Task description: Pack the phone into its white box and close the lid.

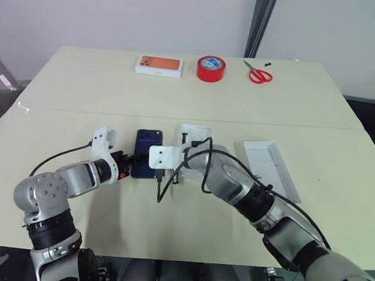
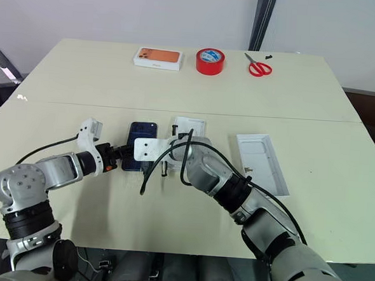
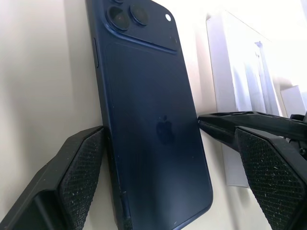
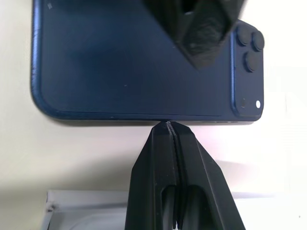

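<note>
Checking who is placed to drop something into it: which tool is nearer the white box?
Right. The right tool, shut, sits between the phone and the white box. The left tool, open, straddles the phone, on its far side from the box.

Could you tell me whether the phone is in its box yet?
Out: the phone lies back-up on the table, beside the white box.

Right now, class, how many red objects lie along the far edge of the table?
2: the red tape roll at the middle, and the red-handled scissors to its right, beside it.
</note>
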### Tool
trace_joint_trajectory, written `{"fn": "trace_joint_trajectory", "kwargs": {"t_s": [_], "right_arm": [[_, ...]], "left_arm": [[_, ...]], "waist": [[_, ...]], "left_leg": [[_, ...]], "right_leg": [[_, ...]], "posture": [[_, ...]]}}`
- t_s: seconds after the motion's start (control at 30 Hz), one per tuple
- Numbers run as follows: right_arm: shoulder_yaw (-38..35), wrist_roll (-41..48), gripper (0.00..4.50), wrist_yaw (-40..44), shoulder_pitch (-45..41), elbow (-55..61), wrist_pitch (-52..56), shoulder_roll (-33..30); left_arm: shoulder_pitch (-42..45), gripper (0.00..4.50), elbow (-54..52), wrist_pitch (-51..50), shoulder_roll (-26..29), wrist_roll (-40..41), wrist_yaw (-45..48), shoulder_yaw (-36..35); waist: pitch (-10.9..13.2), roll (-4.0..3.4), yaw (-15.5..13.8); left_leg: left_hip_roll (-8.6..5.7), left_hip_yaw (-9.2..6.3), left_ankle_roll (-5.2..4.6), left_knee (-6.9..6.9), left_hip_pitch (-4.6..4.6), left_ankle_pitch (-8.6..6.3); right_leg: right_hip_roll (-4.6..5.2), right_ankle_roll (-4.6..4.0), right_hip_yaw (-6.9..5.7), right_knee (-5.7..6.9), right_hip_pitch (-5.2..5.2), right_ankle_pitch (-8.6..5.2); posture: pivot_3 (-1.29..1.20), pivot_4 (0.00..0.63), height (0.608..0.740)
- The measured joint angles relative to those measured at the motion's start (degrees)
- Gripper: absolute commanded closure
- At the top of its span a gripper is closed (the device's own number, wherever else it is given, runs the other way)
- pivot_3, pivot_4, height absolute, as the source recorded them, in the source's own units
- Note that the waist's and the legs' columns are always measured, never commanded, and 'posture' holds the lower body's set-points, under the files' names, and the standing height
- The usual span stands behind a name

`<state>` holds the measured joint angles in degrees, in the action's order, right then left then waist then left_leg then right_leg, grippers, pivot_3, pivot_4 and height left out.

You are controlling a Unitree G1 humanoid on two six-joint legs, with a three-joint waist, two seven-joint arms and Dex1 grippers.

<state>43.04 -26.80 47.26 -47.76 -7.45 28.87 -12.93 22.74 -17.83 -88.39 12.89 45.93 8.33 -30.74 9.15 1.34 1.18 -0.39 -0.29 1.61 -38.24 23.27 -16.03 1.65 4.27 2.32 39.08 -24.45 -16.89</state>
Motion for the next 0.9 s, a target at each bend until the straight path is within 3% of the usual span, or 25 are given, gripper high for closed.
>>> {"fn": "trace_joint_trajectory", "kwargs": {"t_s": [0.37,0.67,0.9], "right_arm": [[0.1,-2.3,4.50,1.0,0.0,-0.9,-2.8,0.6],[-0.1,-2.2,4.50,1.1,0.3,-0.9,-3.5,1.0],[-1.1,-2.2,4.50,1.6,0.4,-0.8,-3.2,1.1]], "left_arm": [[1.9,0.07,1.4,-2.5,-6.8,1.1,-1.4,-8.2],[3.1,0.07,3.9,-3.6,-7.5,3.7,-3.7,-13.0],[3.1,3.16,5.9,-3.6,-7.9,4.1,-6.3,-14.6]], "waist": [[0.0,0.01,-0.1],[0.0,0.01,0.0],[0.0,0.06,0.0]], "left_leg": [[0.00,0.00,0.01,0.00,0.00,0.00],[0.00,-0.01,0.04,0.00,-0.01,0.02],[0.00,-0.02,0.08,0.00,0.02,0.04]], "right_leg": [[0.00,0.00,0.00,0.00,0.01,0.00],[-0.01,0.00,0.00,0.00,0.01,0.00],[-0.02,0.00,0.00,0.00,-0.02,0.00]], "posture": [[0.00,0.150,0.733],[0.00,0.150,0.733],[0.00,0.150,0.733]]}}
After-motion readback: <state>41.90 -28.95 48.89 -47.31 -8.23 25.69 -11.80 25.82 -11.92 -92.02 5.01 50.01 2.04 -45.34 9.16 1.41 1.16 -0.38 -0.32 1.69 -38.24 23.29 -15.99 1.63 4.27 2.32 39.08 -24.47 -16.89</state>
